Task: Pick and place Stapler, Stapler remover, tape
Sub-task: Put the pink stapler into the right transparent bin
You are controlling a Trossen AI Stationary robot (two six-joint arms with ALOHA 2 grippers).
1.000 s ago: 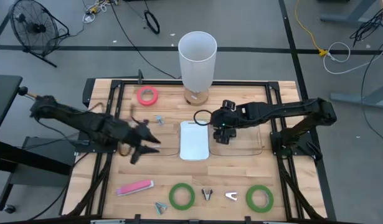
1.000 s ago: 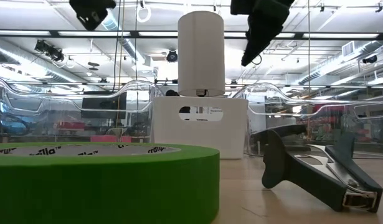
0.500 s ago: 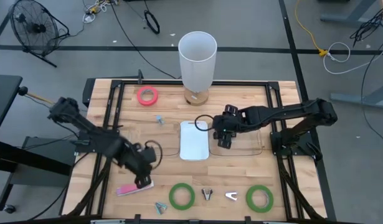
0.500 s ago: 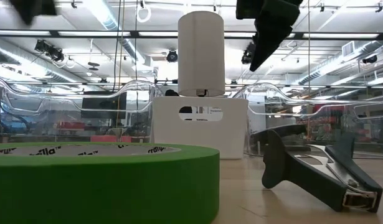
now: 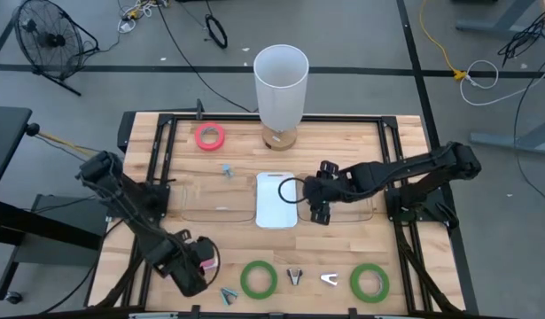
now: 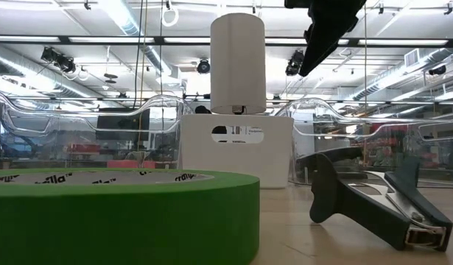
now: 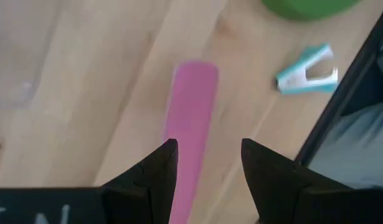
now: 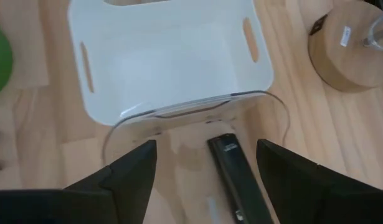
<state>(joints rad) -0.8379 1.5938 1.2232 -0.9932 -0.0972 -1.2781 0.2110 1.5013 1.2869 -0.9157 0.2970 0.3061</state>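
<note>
Left gripper having swung down to the near-left corner, is hovering part open, empty, over the pink stapler | right gripper open, is waiting beside white bin | pickup looking imminent.

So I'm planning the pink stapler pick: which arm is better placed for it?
Left, probably. Its tool hangs open directly over the pink stapler near the table's front-left. The right tool is across the table by the white bin.
</note>
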